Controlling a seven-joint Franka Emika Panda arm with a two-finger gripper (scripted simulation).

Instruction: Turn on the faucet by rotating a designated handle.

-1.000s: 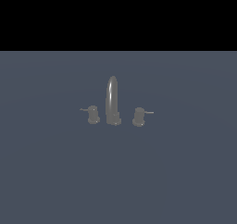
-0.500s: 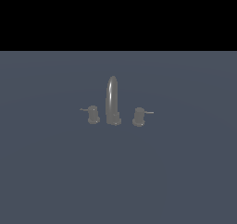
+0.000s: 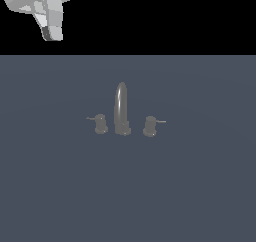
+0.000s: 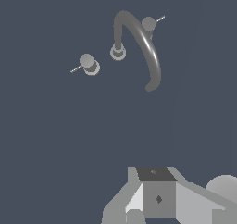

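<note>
I see a wide slate-grey surface point(image 3: 60, 196). My gripper point(image 3: 52, 33) hangs high at the exterior view's upper left, well apart from everything; I cannot tell whether its fingers are apart or together. The faucet point(image 3: 121, 108) stands mid-surface, its spout arched. The handle point(image 3: 100, 123) sits just beside it on the exterior view's left, lever rod pointing left. A twin knob point(image 3: 150, 126) sits opposite.
</note>
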